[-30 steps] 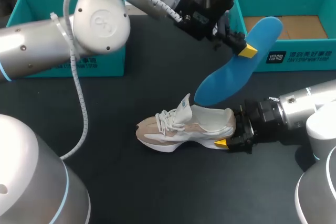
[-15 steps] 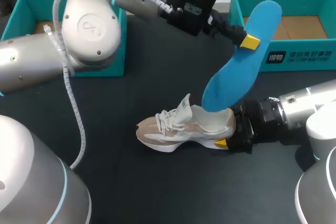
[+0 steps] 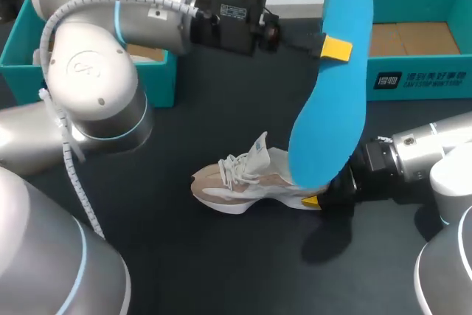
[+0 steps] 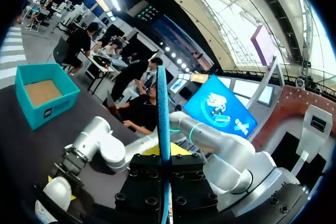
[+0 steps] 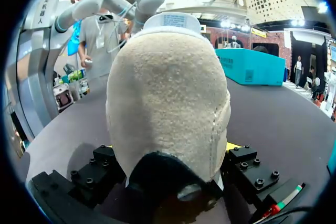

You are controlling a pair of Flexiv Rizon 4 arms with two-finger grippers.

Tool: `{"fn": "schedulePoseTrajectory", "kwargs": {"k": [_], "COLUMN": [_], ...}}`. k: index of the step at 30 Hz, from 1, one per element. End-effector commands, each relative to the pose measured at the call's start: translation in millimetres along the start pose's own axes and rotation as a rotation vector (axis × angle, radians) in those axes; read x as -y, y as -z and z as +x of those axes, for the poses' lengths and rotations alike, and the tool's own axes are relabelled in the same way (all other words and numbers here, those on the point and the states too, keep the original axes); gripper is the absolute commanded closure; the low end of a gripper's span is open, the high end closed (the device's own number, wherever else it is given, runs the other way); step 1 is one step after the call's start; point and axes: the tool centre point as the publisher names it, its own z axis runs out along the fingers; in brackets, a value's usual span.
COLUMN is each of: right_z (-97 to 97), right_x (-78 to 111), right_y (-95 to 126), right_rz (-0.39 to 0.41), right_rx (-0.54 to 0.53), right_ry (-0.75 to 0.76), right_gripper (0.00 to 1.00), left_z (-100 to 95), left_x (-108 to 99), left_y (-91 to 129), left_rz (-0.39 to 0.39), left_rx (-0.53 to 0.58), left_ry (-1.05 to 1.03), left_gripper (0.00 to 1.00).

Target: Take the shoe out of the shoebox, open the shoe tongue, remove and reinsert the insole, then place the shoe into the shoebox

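A dark table (image 3: 221,256) has two robot arms working over it. The left gripper (image 3: 333,48) is clamped on a bright blue insole (image 3: 330,116), with one yellow fingertip pressed flat on the face that shows and the other hidden behind it. The insole hangs from this gripper almost upright, held near its upper end. Its lower end hangs well above the heel of the shoe (image 3: 240,178). In the left wrist view the insole (image 4: 161,108) is seen edge-on as a thin blue line rising straight out from between the fingers of the left gripper (image 4: 165,163).

The white and beige sneaker stands on its sole on the table, outside both boxes. The right gripper (image 3: 318,188) is closed around its heel, and the toe points away from it. One yellow fingertip shows at the sole edge. The other is covered by the insole. In the right wrist view the fuzzy beige heel (image 5: 168,98) fills the space between the fingers of the right gripper (image 5: 173,182), touching both.

An open teal shoebox (image 3: 420,79) sits beyond the right gripper. A second teal box (image 3: 158,86) sits under the left arm.
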Motion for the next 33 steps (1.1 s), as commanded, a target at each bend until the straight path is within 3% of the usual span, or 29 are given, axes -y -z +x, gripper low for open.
{"fn": "schedulePoseTrajectory", "kwargs": {"k": [1,13,17,33], "right_z": [-0.3,-0.3,-0.3,-0.3], "right_x": [3.8,3.8,3.8,3.8], "right_y": [-2,-2,-2,-2], "right_rz": [0.001,0.001,0.001,0.001], "right_rx": [0.000,0.000,0.000,0.000], "right_ry": [0.000,0.000,0.000,0.000], "right_gripper": [1.00,1.00,1.00,1.00], "left_z": [10.0,36.4,45.3,50.8], "left_x": [-12,-27,-31,-39], "left_y": [17,40,42,48], "left_rz": [0.087,0.125,0.132,0.141], "left_rx": [-0.008,-0.063,-0.018,-0.022], "left_ry": [0.026,0.103,0.130,0.201], "left_gripper": [1.00,1.00,1.00,1.00]}}
